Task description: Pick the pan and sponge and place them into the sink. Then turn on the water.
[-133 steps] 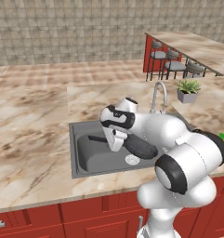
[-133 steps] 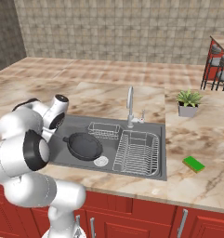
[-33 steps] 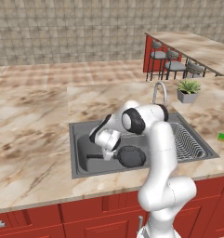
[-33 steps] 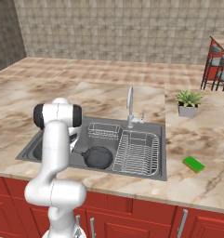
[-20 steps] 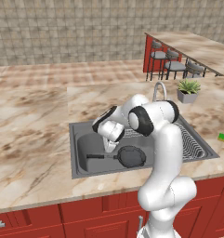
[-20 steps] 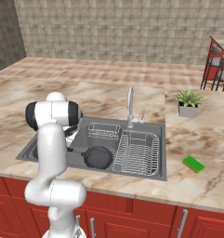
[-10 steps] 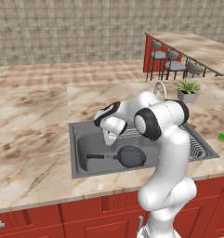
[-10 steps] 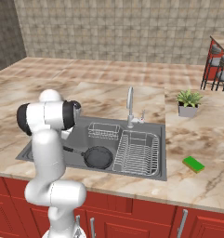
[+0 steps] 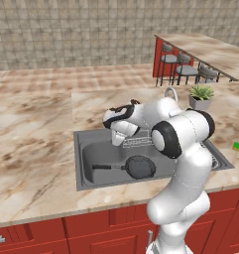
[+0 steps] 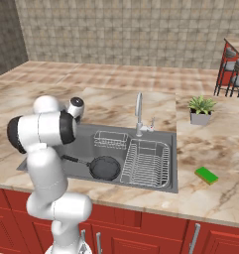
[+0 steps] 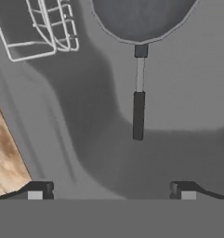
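The black pan [image 9: 140, 167] lies flat on the floor of the sink [image 9: 91, 149], its long handle [image 9: 108, 167] pointing left. In the hand view the pan [image 11: 143, 18] is at the top and its handle [image 11: 138, 114] runs down toward my gripper [image 11: 111, 190], which hangs open and empty above it. From the left base view the gripper [image 9: 119, 142] is over the basin's back left part. The green sponge [image 10: 207, 174] rests on the counter right of the sink [image 10: 86, 144], far from the hand. No stream runs from the silver faucet [image 10: 139, 111].
A small wire basket [image 10: 111, 140] stands at the back of the basin and a ribbed draining rack [image 10: 147, 162] fills its right half. A potted plant [image 10: 200, 110] sits on the counter behind the sponge. Bar stools [image 9: 185, 72] stand beyond the counter.
My hand has risen from just above the pan's handle to higher over the basin. The pan stays where it lay.
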